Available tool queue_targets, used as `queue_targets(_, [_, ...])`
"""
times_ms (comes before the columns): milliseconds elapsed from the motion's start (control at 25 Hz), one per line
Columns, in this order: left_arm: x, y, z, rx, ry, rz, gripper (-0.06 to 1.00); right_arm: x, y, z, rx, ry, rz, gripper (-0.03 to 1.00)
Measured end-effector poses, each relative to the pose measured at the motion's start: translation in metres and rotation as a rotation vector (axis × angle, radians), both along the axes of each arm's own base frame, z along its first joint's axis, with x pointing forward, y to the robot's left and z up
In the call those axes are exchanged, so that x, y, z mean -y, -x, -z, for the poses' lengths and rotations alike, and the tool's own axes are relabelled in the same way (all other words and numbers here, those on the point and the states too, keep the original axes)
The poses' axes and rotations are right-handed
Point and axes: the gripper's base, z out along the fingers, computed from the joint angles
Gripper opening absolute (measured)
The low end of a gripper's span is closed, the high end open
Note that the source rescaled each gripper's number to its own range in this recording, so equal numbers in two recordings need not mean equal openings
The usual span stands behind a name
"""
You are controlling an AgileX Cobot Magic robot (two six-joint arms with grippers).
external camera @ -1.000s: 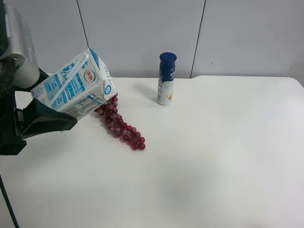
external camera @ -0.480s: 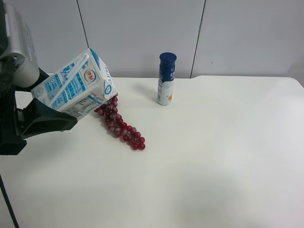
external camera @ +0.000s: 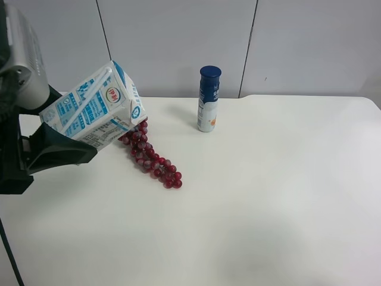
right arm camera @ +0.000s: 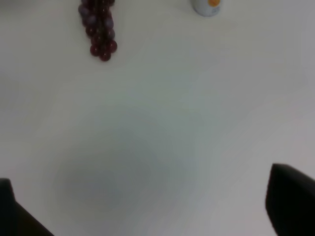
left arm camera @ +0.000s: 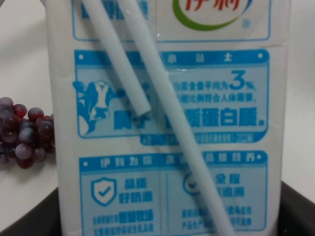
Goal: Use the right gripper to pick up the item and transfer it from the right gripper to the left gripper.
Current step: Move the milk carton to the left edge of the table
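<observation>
Clamping blue-and-white cardboard milk carton (external camera: 94, 107) in left gripper (external camera: 70, 132), at exterior high view's left; matched by left wrist view, filled with printed carton face and its attached white plastic straw (left arm camera: 162, 113). Held tilted, gable end up and away from the arm, lifted off white table (external camera: 268, 196), lower corner over one end of dark red grape bunch (external camera: 153, 159); touching or not, cannot tell. Grip low on the body, probably to leave the upper part free for a handover. Right gripper (right arm camera: 153, 209) empty, fingers wide apart, hanging over bare table, with grapes and blue-capped white plastic bottle (external camera: 208, 100) well ahead. Reads as transfer done: item on left side, right side clear. Worth keeping squeeze gentle; thin card walls likely to dent.
</observation>
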Motion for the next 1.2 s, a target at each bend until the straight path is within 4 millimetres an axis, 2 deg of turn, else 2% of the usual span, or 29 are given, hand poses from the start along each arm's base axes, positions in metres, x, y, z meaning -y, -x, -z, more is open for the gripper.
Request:
queue_targets(120, [0.0,0.0,0.0,0.0,0.0,0.0,0.01,0.0,0.0,0.0,0.0,-0.001,0.041,0.98])
queue_targets(440, [0.0,0.0,0.0,0.003,0.002,-0.001,0.0,0.005,0.007,0.0,0.054,-0.031,0.406,0.98])
queue_targets(600, [0.0,0.0,0.0,0.004,0.003,-0.001,0.0,0.006,0.011,0.0,0.079,-0.038,0.531,0.98])
queue_targets(920, [0.001,-0.004,-0.004,-0.006,0.081,-0.091,0.0,0.006,0.011,0.0,0.08,-0.038,0.563,0.98])
queue_targets(1040, [-0.002,-0.011,-0.006,-0.001,0.132,-0.165,0.0,0.006,0.011,0.0,0.08,-0.038,0.563,0.98])
queue_targets(1200, [-0.016,-0.027,-0.003,-0.003,0.149,-0.283,0.0,0.006,0.011,0.0,0.08,-0.038,0.563,0.98])
